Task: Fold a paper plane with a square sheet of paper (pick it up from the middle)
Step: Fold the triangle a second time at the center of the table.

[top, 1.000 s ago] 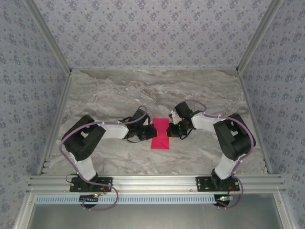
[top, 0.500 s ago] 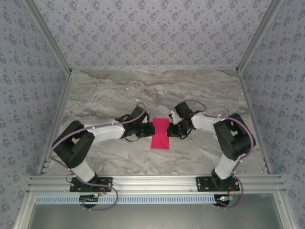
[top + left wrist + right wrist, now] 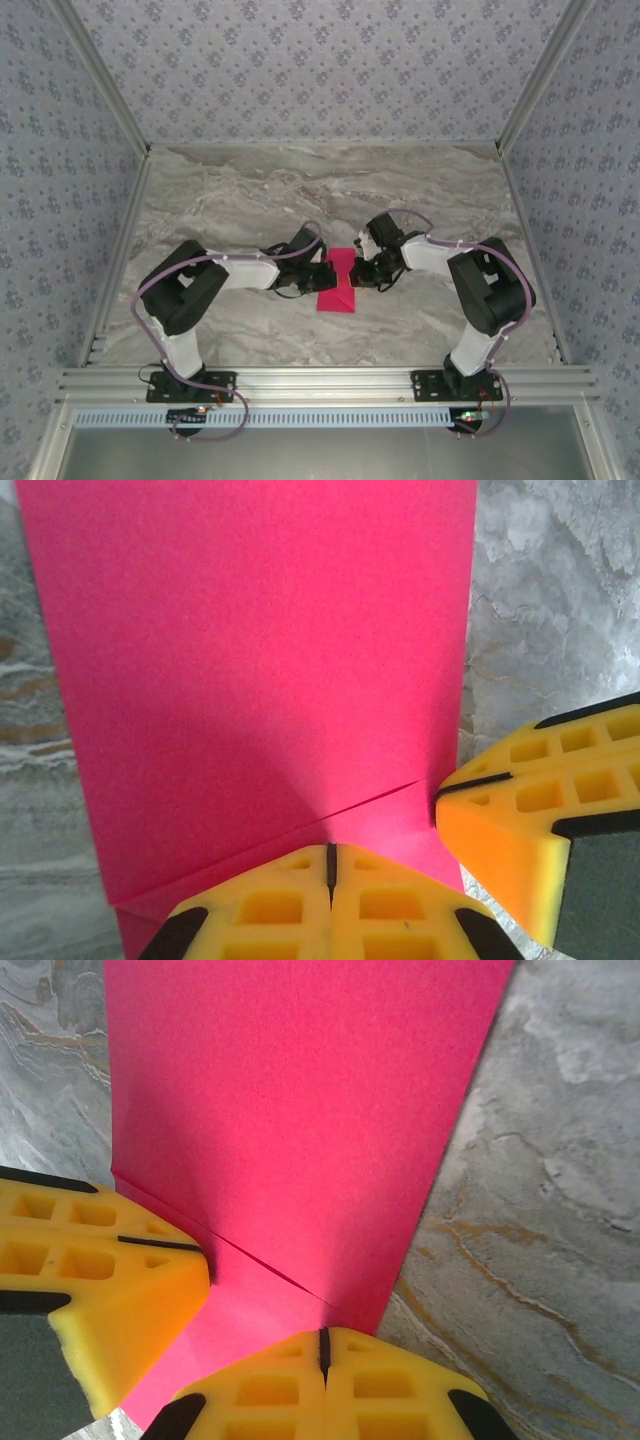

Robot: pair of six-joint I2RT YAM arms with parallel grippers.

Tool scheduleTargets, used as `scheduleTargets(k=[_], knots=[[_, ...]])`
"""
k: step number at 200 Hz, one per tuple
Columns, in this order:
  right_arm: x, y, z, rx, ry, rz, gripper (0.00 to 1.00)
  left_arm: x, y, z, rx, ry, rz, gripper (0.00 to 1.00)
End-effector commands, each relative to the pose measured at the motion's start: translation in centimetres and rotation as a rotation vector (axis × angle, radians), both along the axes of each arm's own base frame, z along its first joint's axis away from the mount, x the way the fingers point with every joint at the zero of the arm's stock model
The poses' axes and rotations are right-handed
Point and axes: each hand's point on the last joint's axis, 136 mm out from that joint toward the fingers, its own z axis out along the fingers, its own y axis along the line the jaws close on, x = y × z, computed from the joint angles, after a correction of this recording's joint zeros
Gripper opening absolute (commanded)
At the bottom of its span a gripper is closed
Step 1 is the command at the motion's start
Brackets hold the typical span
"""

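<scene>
Grey-veined marble surface is seen from above, with the left arm's base and the right arm's base bolted at its near edge. Further in, near the middle of the surface, the sheet of paper is laid, magenta and narrowed at its waist. The left tool reaches over its left edge to near the middle of its width, and the right tool is set against its right edge.

The grips cannot be judged from above but are made plain by the wrist views. The left tool's yellow pads are pressed together, with the paper pinched at a slanting crease. The right tool's pads are likewise closed on the right edge. One yellow finger of each tool is caught in the other's view, just beside the paper. Farthest back, patterned wallpaper is seen on the walls.
</scene>
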Motion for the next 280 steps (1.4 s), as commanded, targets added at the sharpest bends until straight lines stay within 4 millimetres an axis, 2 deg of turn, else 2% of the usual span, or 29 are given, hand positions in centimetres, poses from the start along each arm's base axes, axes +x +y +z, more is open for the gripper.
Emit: scheduleTargets(k=[1,18,33,61,81,99,125,146,163,197,254,280], knots=[[-2.3,-4.3,-4.7,-0.225,0.096,-0.022,0.02,0.2,3.9,-3.6,0.206,0.048,0.108,0.02],[-2.2,-4.4,-4.7,-0.23,0.095,-0.025,0.02,0.1,6.0,-4.8,0.266,0.076,0.164,0.02],[-2.2,-4.5,-4.7,-0.232,0.093,-0.026,0.02,0.3,7.4,-4.8,0.269,0.079,0.198,0.02],[-2.2,-4.6,-4.6,-0.232,0.093,-0.029,0.02,1.1,9.5,-3.2,0.264,0.045,0.234,0.02],[-2.1,-4.5,-4.6,-0.23,0.092,-0.029,0.02,1.9,10.0,-1.3,0.246,0.004,0.23,0.02],[-2.1,-4.5,-4.6,-0.227,0.09,-0.029,0.02,2.3,8.8,0.8,0.188,-0.042,0.19,0.02],[-2.0,-4.3,-4.4,-0.216,0.089,-0.028,0.02,2.3,5.2,4.2,0.042,-0.108,0.101,0.02],[-2.0,-4.0,-4.3,-0.203,0.087,-0.025,0.02,1.6,2.4,5.4,-0.029,-0.128,0.031,0.02],[-1.9,-3.8,-4.2,-0.192,0.085,-0.025,0.02,1.2,1.2,4.6,-0.018,-0.107,0.007,0.02],[-1.9,-3.4,-3.9,-0.175,0.079,-0.015,0.01,0.6,0.2,2.1,0.017,-0.053,0.013,0.01],[-1.6,-3.0,-3.0,-0.148,0.049,-0.006,0.0,0.8,1.6,-0.7,0.142,-0.027,0.051,0.0],[-0.9,-1.9,-1.2,-0.082,0.003,0.004,0.0,0.3,2.2,-1.2,0.163,-0.009,0.059,0.0]])
